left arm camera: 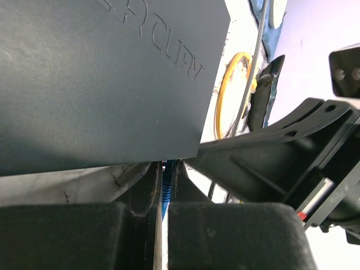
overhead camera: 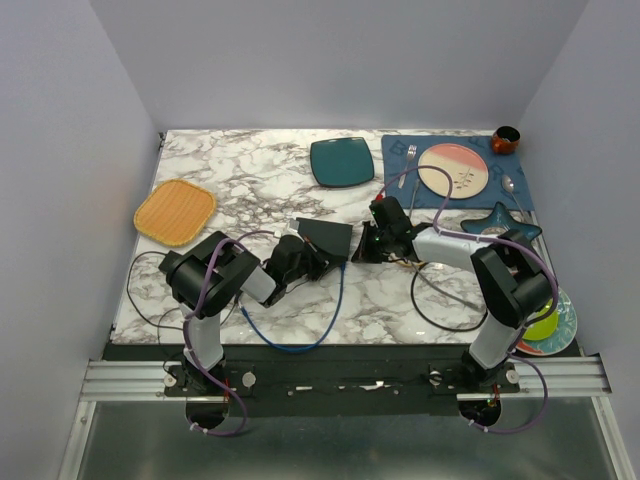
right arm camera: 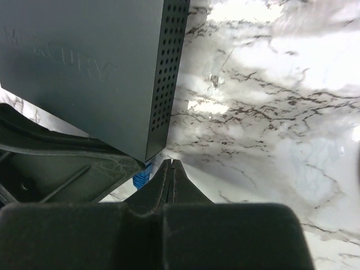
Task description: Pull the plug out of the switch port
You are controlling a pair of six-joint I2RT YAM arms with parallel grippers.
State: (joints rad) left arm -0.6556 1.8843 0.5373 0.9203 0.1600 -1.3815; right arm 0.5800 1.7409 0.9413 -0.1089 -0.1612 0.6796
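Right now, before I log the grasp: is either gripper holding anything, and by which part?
The left gripper pinches the blue cable at its plug end, right beside the switch. The right gripper is shut on nothing.

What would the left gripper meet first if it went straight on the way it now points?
The switch: the left gripper, shut on the blue plug, points straight at its near edge. Depth is hard to judge, but only the plug seems to lie between.
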